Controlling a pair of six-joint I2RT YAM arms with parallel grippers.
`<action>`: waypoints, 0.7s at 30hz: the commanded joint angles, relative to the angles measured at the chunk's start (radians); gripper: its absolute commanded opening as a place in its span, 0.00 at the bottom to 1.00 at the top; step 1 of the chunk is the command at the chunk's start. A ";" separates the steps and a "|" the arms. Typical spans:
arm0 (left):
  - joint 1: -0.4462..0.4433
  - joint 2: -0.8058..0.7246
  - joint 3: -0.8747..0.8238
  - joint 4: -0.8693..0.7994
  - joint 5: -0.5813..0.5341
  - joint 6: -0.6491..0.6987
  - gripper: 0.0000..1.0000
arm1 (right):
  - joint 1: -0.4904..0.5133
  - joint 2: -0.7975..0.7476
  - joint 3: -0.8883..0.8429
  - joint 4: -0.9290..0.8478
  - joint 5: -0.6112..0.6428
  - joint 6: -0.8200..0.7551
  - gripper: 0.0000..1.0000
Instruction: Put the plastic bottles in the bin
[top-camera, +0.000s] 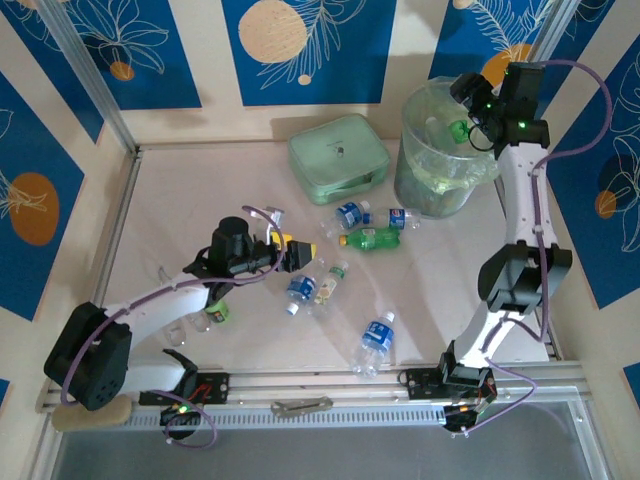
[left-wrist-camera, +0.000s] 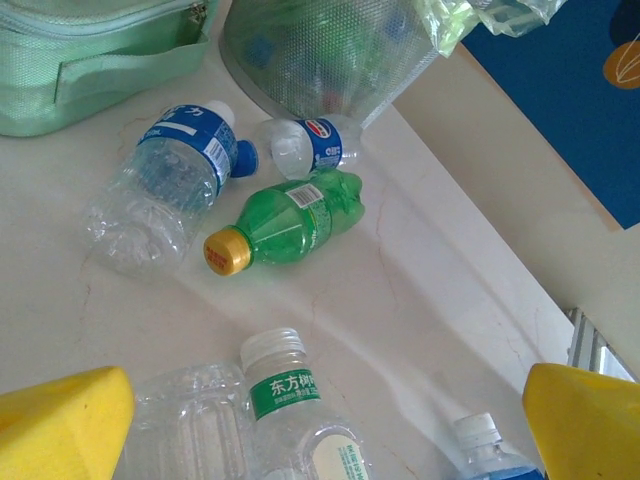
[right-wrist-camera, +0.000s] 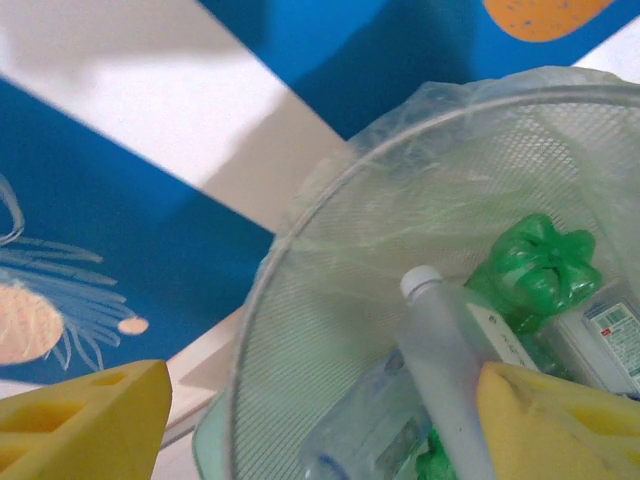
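The right gripper (top-camera: 472, 118) is up over the bin (top-camera: 440, 195), which sits at the far right corner of the table (top-camera: 190, 190). On its wrist cam the yellow pads (right-wrist-camera: 80, 425) are spread well apart with nothing clamped between them. Just below, inside the bin, there's a pale bottle (right-wrist-camera: 440, 360) with a white cap lying close against the right-hand pad. Can't tell if it's actually touching. The ribbed base of a green one (right-wrist-camera: 540, 265) is in the bin next to it.

The left gripper (top-camera: 296, 247) is out over the middle of the table, jaws wide open, holding nothing. Under it a green-label bottle (left-wrist-camera: 290, 395) and a white-capped bottle (left-wrist-camera: 490, 455) lie near each other.

Further toward the bin there's a yellow-capped green bottle (left-wrist-camera: 290, 220), a big blue-label bottle (left-wrist-camera: 170, 185) and a small bottle (left-wrist-camera: 310, 145). All three are on their sides and bunched together, and the small one is almost at the foot of the bin.

Another blue-label one, the front bottle (top-camera: 376, 342), lies near the front edge. One more, the tucked bottle (top-camera: 215, 312), pokes out from under the left arm. The mint-green case (top-camera: 338, 158) sits at the far edge, just left of the bin.
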 joint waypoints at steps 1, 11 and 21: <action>-0.008 -0.023 -0.017 0.011 -0.032 0.000 0.99 | 0.050 -0.116 -0.083 0.023 0.036 -0.083 0.81; -0.008 -0.052 -0.062 0.005 -0.167 -0.047 0.99 | 0.338 -0.435 -0.501 -0.088 0.202 -0.168 0.81; -0.007 -0.089 -0.087 -0.015 -0.181 -0.055 0.99 | 0.658 -0.580 -0.899 -0.333 0.301 0.191 0.83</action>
